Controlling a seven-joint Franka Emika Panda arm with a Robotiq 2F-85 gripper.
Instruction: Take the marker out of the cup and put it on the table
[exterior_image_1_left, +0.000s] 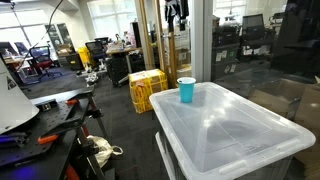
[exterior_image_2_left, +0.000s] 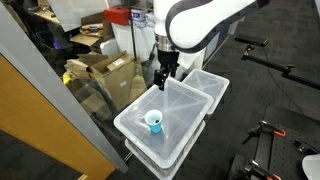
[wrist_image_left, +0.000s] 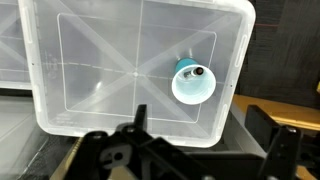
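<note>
Blue cup (wrist_image_left: 185, 90) held the marker (wrist_image_left: 198, 71); we saw the gripper (exterior_image_2_left: 164, 80) spread wide, empty, hovering above the storage bin.

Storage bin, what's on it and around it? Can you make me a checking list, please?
Surface: lid of a clear plastic storage bin, bare apart from the cup.
Job's things: blue cup upright near the lid's edge; marker inside it.
Clutter: nothing seen on the lid.
Grippers: gripper open, above the lid, apart from the cup.
Cables: thin black ones seen away from the cup.
Surroundings: yellow crate on the floor behind the bin; cardboard boxes nearby.
</note>
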